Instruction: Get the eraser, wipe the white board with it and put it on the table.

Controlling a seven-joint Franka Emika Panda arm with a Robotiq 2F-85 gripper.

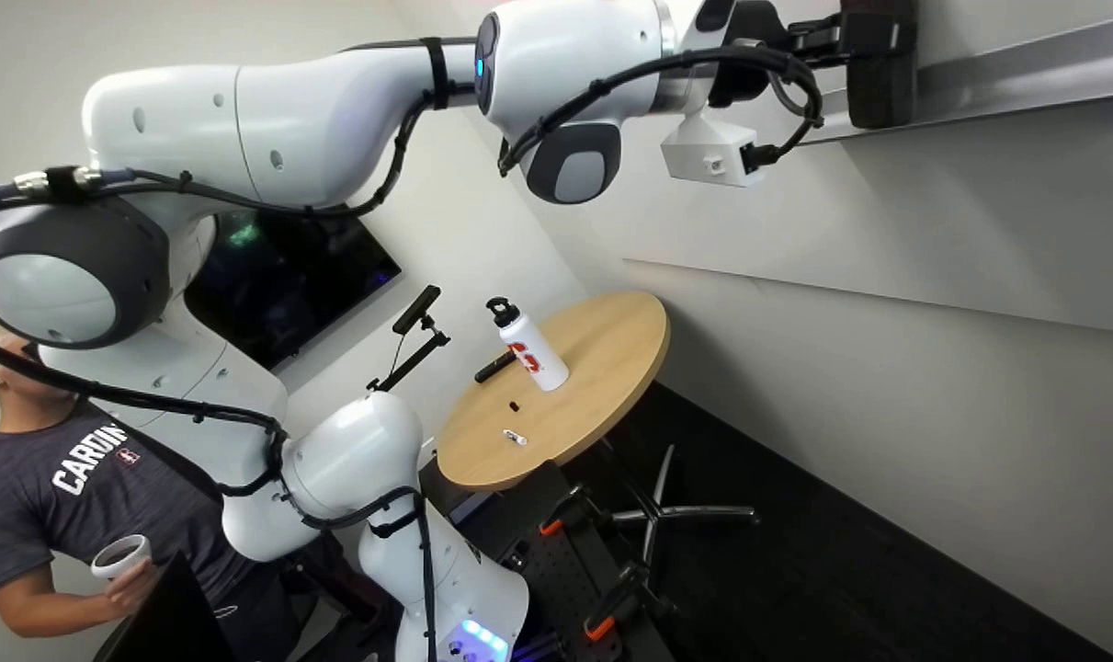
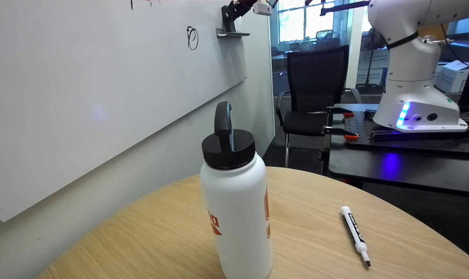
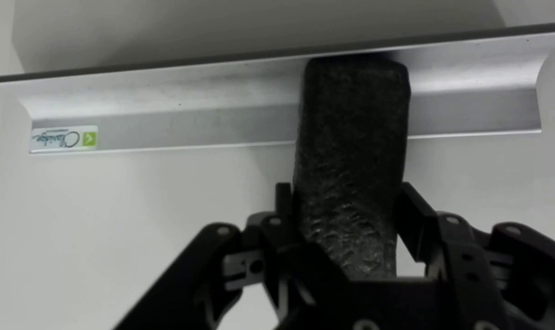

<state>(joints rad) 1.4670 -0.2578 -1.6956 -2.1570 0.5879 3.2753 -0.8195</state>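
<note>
The eraser [image 3: 353, 123] is a dark, nearly black block. In the wrist view, its far end is at the metal ledge and its near end lies between my fingers. It shows in both exterior views, upright at the ledge [image 1: 880, 97] [image 2: 227, 17]. My gripper [image 3: 343, 197] has a finger against each long side of it and is closing on it. The white board [image 2: 102, 77] bears a black scribble [image 2: 192, 38] and some marks at the top edge. The table [image 1: 602, 340] is round and tan; it also fills the foreground in an exterior view [image 2: 160, 221].
The metal ledge [image 3: 167, 119] juts from the board. A white bottle [image 2: 236, 209] with a black lid stands on the table. A white marker [image 2: 356, 236], a small black piece [image 1: 514, 405] and a dark cylinder [image 1: 494, 367] lie there. A person [image 1: 87, 496] sits behind the arm.
</note>
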